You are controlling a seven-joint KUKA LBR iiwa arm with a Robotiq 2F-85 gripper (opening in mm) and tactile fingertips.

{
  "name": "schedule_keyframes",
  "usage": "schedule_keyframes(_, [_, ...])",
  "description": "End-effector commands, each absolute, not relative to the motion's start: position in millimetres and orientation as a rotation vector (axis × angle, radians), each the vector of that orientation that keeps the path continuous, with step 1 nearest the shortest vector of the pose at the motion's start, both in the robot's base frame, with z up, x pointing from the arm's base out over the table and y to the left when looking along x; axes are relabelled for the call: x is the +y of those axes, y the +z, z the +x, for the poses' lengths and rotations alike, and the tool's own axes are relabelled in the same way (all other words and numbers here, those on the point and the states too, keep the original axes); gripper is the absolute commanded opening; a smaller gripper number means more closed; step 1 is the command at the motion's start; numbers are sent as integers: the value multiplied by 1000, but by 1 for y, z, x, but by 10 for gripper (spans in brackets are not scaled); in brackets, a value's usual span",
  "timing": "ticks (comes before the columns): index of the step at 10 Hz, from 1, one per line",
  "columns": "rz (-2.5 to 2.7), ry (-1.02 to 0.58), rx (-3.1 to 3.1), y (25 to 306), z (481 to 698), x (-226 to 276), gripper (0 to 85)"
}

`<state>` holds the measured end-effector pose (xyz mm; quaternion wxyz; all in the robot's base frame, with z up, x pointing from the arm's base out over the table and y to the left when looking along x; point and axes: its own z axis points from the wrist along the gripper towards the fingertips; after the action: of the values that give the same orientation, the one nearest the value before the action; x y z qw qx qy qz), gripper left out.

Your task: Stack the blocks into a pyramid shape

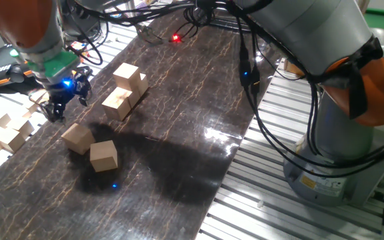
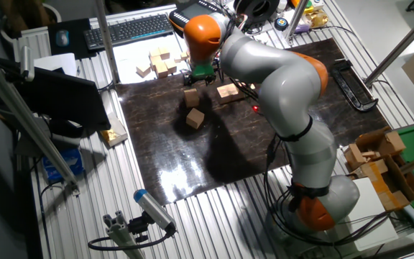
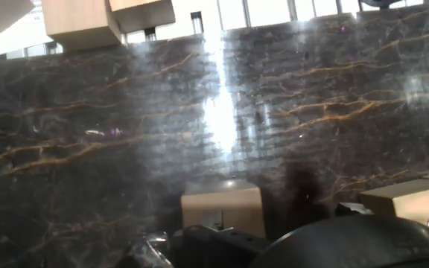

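Note:
Two loose tan blocks lie side by side on the dark marbled mat, one (image 1: 77, 138) to the left of the other (image 1: 103, 155). A cluster of tan blocks (image 1: 122, 90) stands further back, with one block (image 1: 127, 75) on top of others. My gripper (image 1: 65, 100) hangs low over the mat's left edge, left of the cluster and behind the loose pair, open and empty. In the other fixed view the gripper (image 2: 198, 78) is above the loose blocks (image 2: 191, 97) (image 2: 195, 118). The hand view shows a block (image 3: 222, 208) close in front and another (image 3: 408, 197) at the right.
A loose pile of similar-sized pale wooden blocks (image 1: 5, 133) lies off the mat to the left, close to the gripper; it also shows in the other fixed view (image 2: 160, 61). Cables (image 1: 199, 20) hang over the back of the mat. The robot's base (image 1: 339, 153) stands at the right.

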<state>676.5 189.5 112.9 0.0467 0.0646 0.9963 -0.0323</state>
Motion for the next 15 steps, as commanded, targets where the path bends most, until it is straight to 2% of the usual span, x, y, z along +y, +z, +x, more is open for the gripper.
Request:
schedule_keyframes(1, [194,-84,3044,113,676,188,727])
schedule_keyframes(3, [165,-87,3037,113,676,188,690])
schedule_keyframes(7, [184,-38,3048,113,676,188,693])
schedule_keyframes(15, [172,-41,3042,99,669,216,747])
